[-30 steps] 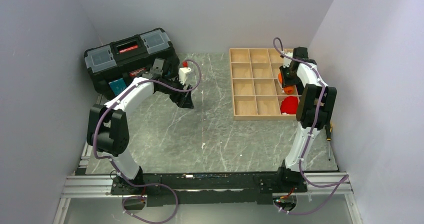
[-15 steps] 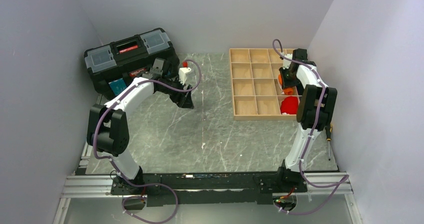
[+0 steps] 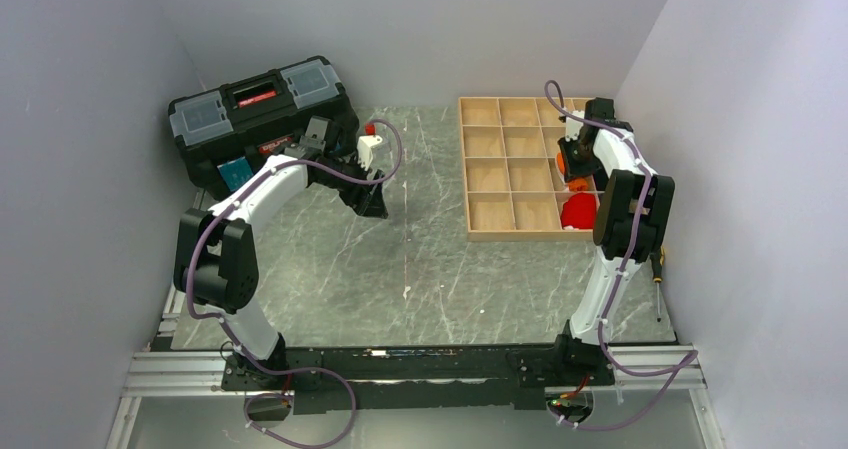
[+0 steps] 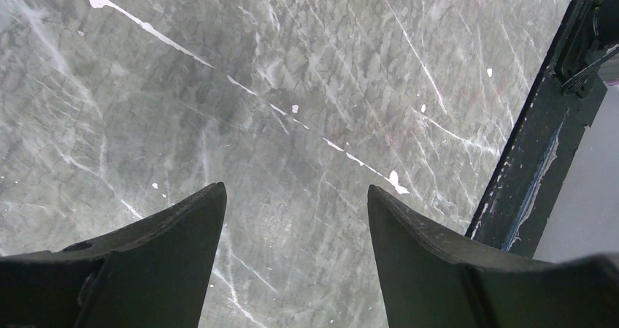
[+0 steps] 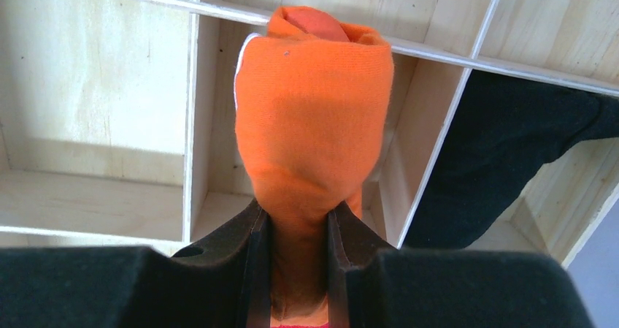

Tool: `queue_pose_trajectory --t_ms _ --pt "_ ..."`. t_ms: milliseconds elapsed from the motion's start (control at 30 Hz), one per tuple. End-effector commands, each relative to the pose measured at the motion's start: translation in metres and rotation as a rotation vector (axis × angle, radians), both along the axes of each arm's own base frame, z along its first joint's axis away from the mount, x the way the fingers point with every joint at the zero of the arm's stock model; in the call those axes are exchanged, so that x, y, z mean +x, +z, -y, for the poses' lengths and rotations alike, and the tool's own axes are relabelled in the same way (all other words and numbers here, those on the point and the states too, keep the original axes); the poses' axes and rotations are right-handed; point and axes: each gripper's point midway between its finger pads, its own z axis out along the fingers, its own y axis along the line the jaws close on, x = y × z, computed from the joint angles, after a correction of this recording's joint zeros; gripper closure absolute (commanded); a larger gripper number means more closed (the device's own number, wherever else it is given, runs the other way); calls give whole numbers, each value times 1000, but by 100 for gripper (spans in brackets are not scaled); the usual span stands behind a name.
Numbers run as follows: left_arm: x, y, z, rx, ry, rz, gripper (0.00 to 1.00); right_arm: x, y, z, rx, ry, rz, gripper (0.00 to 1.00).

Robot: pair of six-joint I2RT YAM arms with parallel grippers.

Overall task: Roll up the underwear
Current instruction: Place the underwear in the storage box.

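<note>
Orange cloth: the underwear (image 5: 310, 116), bunched into a fat roll, is pinched at its near end by the right gripper (image 5: 298, 229). The fingers are narrow and squeeze the fabric from both sides.
Where it is: over the second column from the right in the wooden tray (image 3: 500, 235), above the cell next beyond the one with the red bundle (image 3: 577, 212).
Long axis: it runs straight on from the fingers, free end pointing away from the wrist toward the middle of a divider. A sliver of white trim shows on its left edge.
Nearer arm: the right, no contest, since it has the cloth. The left gripper (image 4: 295, 196) is well apart, over the grey marble table (image 4: 292, 87) near the black toolbox (image 3: 260, 109), fingers spread wide with nothing between them.
Move ahead, as I read it: the roll looks made, so what's left is lowering it into one cell. It looks narrower than a cell, but it must line up between the dividers rather than land on one.
Wrist view gives: the grip itself, the roll's tucked far end, and black cloth (image 5: 511, 145) filling the cell to the right.
Top view gives: the row and column. Only a speck of orange shows there beside the arm, and I cannot tell whether the roll touches the tray floor.
</note>
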Motion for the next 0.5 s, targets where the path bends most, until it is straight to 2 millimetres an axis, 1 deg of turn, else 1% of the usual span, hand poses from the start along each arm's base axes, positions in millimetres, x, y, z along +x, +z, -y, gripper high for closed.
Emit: queue_pose_trajectory --t_ms 0,300,467 --pt "-3 7 6 -35 -22 -4 24 -16 8 6 -20 -1 -69 100" --pt "-2 6 6 -33 -21 -7 24 -12 6 4 -6 -3 -61 100" --pt "-2 6 6 -33 -20 -6 24 -10 -4 6 -9 -5 -68 100"
